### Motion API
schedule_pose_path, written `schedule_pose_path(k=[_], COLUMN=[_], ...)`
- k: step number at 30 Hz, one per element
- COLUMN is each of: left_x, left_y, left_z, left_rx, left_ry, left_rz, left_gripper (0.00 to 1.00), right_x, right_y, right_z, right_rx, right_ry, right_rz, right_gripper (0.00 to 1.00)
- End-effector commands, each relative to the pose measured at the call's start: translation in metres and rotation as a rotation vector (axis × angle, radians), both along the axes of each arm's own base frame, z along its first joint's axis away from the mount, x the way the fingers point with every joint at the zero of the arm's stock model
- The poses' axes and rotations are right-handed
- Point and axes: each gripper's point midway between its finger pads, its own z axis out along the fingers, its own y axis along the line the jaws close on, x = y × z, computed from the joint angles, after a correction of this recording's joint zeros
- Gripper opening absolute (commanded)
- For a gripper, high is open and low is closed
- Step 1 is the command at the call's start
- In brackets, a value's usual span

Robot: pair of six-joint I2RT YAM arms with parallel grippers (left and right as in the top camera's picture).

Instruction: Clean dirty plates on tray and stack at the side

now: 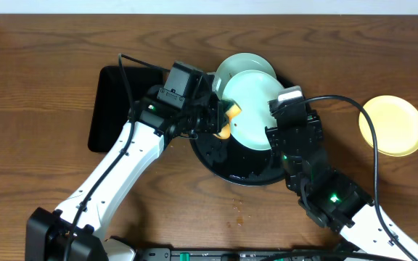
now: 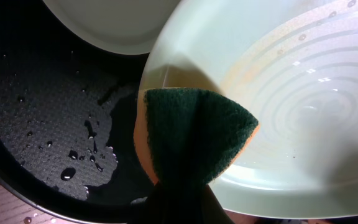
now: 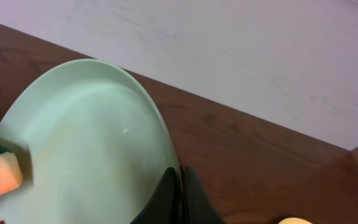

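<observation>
My right gripper (image 1: pixel 276 114) is shut on the rim of a pale blue-white plate (image 1: pixel 256 109) and holds it tilted above the round black tray (image 1: pixel 227 163); the plate also shows in the right wrist view (image 3: pixel 86 143), my fingers (image 3: pixel 179 186) pinching its edge. My left gripper (image 1: pixel 212 119) is shut on a green and orange sponge (image 2: pixel 191 140), pressed on the plate's left edge (image 2: pixel 291 93). A second pale plate (image 1: pixel 242 65) lies behind on the tray. The pale yellow plate (image 1: pixel 392 125) lies on the table at the right.
A rectangular black tray (image 1: pixel 111 109) lies at the left, behind my left arm. Water drops lie on the round tray's floor (image 2: pixel 48 130). Small crumbs or drops sit on the wood in front of the tray (image 1: pixel 236 206).
</observation>
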Motion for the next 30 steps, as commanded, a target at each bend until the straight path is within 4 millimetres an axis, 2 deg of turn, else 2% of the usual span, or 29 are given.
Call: schedule_pose_path(k=[1,7,11,14,22,30], left_x=[-0.002,0.0,0.008,0.012,-0.009,-0.028], left_y=[0.002,-0.005,-0.021,-0.025,-0.016,-0.035], left_z=[-0.008,-0.014,-0.003,0.001,-0.015,-0.015], left_rx=[0.014,-0.005,-0.094,-0.128,-0.069,-0.062], left_ry=[0.025,0.055,0.022,0.036,0.144,0.15], left_rz=[0.01,0.022,-0.014,0.023,0.023,-0.043], left_gripper=[0.07,0.07,0.07,0.07,0.08,0.08], right_x=[-0.002,-0.002,-0.002,-0.002,-0.001,-0.001], right_y=[-0.002,-0.001,-0.001,-0.001,-0.001,0.0], right_z=[0.011,0.012,0.012,0.013,0.016,0.018], right_rx=[0.011,-0.005,-0.011,-0.028,-0.037,-0.032], right_ry=[-0.03,-0.032,-0.032,-0.035,-0.048,-0.054], right_rz=[-0.009,-0.004,-0.002,0.003,0.008,0.008], right_gripper=[0.01,0.01,0.01,0.01,0.01,0.01])
